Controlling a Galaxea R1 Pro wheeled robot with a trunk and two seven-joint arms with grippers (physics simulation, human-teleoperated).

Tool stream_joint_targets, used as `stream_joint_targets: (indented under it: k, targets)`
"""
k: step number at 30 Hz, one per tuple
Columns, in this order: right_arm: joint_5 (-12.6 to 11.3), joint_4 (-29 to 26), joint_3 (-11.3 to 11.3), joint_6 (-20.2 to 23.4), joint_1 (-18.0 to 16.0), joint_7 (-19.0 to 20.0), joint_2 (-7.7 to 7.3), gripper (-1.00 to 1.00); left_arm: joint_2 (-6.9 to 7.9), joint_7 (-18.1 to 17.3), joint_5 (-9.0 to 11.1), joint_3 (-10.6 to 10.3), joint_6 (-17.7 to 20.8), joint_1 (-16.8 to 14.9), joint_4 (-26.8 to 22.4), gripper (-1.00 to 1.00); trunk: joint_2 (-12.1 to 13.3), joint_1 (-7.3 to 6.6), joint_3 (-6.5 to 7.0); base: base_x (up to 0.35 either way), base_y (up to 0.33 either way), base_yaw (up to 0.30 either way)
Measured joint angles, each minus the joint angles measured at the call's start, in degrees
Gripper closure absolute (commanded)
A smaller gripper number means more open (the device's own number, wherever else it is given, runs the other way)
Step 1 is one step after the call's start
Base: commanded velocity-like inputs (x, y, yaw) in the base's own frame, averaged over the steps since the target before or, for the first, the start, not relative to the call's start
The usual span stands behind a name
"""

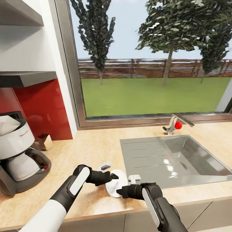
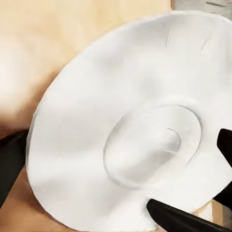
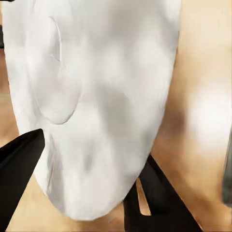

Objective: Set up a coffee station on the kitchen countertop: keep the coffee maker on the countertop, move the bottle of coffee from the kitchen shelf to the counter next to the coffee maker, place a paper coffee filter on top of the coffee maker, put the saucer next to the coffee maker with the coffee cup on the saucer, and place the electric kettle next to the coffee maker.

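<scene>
A white saucer (image 1: 116, 184) hangs tilted on edge just above the wooden countertop (image 1: 96, 148), at the sink's near left corner. My right gripper (image 1: 120, 192) comes in from the near side and is shut on the saucer's lower rim, with dark fingers (image 3: 21, 169) on either side of the saucer (image 3: 101, 96). My left gripper (image 1: 113, 176) is at the upper rim, with dark fingers on either side of the saucer (image 2: 121, 121). The coffee maker (image 1: 19, 161) stands at the far left with a white paper filter (image 1: 7, 124) on top.
A steel sink (image 1: 174, 159) with a tap (image 1: 175, 122) lies to the right. A small brown object (image 1: 44, 141) sits against the red wall behind the coffee maker. Two grey shelves (image 1: 27, 77) hang above it. A large window runs behind the counter.
</scene>
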Motion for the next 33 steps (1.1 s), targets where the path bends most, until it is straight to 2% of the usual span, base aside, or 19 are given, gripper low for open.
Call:
stream_joint_targets:
  k: [1,8,25,28,33]
  targets:
    - [-0.90,0.00,0.09,0.13,0.00,0.01,0.03,1.00,0.00,-0.10,1.30,-0.02,-0.05,0.01,-0.03,-1.00,0.01,0.00,0.00,0.000,0.000,0.000]
    - [-1.32,-0.05,0.10,0.18,0.01,0.03,0.02,1.00,0.37,-0.09,2.19,0.16,-0.08,0.02,-0.38,-1.00,0.01,0.00,-0.01,0.000,0.000,0.000]
    - [-0.74,-0.66,0.08,0.09,0.01,0.01,0.01,1.00,1.19,0.05,1.94,0.54,-0.04,-0.10,-0.59,-1.00,0.02,0.01,-0.01,0.000,0.000,0.000]
    - [-0.74,-0.68,0.08,0.09,0.01,0.01,0.01,1.00,2.08,0.19,1.60,0.57,-0.18,-0.62,-0.59,-1.00,0.02,0.01,-0.01,0.000,0.000,0.000]
    - [-0.76,-0.82,0.05,0.09,0.01,0.01,0.05,1.00,3.84,0.14,1.40,2.06,-0.83,-2.59,-1.84,-1.00,0.01,0.01,0.00,0.000,0.000,0.000]
